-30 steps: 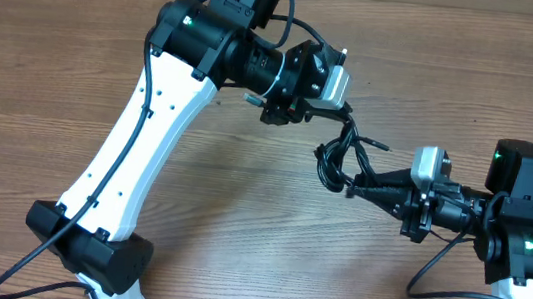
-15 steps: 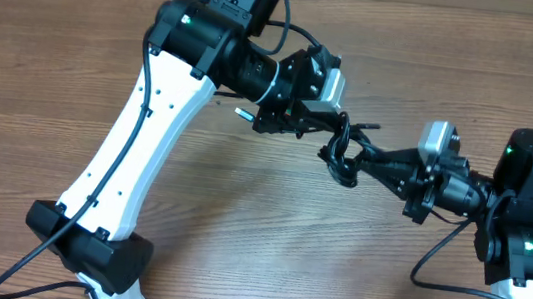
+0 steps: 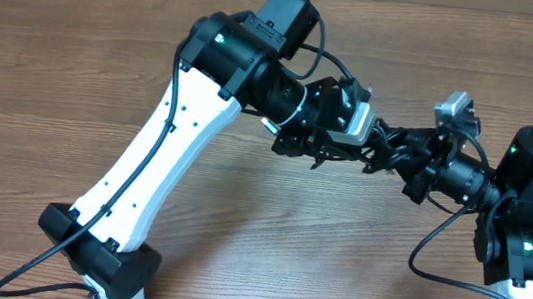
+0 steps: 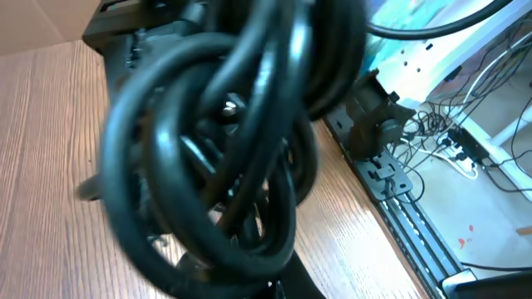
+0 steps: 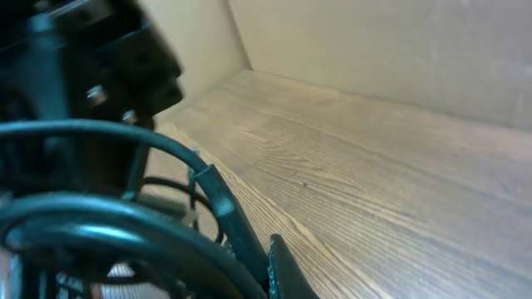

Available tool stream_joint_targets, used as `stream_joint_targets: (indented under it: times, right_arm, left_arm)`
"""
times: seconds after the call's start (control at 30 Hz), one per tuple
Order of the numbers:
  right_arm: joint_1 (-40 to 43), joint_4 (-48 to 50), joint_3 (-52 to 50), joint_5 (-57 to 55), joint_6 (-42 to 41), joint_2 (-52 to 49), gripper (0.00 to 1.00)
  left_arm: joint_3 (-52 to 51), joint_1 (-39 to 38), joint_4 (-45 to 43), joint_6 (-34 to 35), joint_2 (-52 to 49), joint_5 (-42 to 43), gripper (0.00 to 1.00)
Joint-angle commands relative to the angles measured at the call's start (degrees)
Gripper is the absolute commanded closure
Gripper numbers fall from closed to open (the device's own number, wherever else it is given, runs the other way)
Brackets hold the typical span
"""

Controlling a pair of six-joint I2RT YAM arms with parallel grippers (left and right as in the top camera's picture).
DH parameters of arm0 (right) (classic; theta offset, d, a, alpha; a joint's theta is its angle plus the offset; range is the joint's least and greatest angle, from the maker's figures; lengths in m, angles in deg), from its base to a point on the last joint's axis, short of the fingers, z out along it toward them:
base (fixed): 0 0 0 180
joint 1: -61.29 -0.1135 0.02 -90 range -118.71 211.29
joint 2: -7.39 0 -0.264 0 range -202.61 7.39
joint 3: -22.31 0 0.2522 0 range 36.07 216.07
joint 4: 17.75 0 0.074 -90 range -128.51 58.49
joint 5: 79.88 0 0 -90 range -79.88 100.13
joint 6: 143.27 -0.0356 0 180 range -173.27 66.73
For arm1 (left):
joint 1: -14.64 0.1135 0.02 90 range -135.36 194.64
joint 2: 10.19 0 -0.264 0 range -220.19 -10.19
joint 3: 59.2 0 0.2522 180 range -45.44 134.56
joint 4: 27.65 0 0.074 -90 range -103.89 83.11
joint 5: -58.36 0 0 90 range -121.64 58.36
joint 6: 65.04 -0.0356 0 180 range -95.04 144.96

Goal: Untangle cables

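The cables sit as a tight black tangle between the left gripper and the right gripper, which meet tip to tip over the wooden table. In the left wrist view their blurred loops fill the lens, so I cannot tell whether either claw is clamped or apart
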Motion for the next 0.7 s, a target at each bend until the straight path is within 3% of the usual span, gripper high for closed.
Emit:
stream_joint_targets:
  times: [0.0,0.07,0.33,0.53,0.67]
  right_arm:
    - [-0.09,0.26,1.31,-8.15,-7.02,-0.02,0.96]
    - [-0.09,0.2,1.31,-8.22,-6.99,-0.02,0.92]
    - [-0.09,-1.16,1.31,-10.25,-6.99,-0.02,0.41]
    - [-0.07,-2.54,1.31,-12.76,-6.99,-0.02,0.29]
    - [-0.02,-4.46,1.31,-12.83,-6.99,-0.02,0.11]
  left_arm:
    - [1.29,-1.49,0.22,0.31,0.55,0.79,0.96]
    - [1.29,-1.46,0.22,0.33,0.55,-0.17,0.96]
    - [1.29,-1.18,0.2,0.72,0.55,-3.76,0.96]
    - [1.29,-1.18,0.13,3.32,0.55,-8.31,0.96]
    - [1.29,-0.94,-0.48,8.63,0.55,-15.06,0.96]
